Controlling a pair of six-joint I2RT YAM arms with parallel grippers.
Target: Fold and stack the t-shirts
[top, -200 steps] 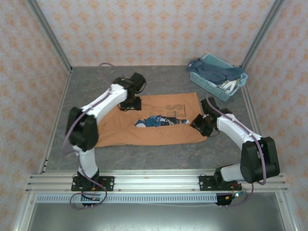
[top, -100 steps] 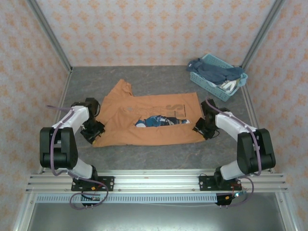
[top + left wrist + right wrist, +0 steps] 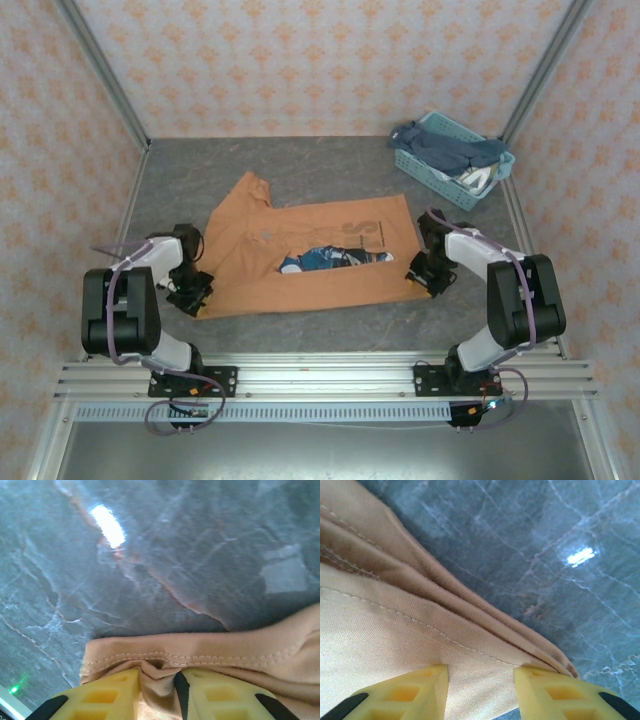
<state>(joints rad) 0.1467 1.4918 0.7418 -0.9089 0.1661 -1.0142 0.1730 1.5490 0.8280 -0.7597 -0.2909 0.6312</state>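
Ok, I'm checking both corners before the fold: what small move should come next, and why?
Probably shut the right gripper on the near corner of the orange t-shirt: its fingers straddle flat cloth with a gap, while the left gripper pinches bunched hem, so both corners could then lift together.

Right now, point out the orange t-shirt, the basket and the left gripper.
orange t-shirt (image 3: 320, 289): top view, near folded edge.
basket (image 3: 426, 172): top view, front wall.
left gripper (image 3: 161, 690): left wrist view, between fingertips.
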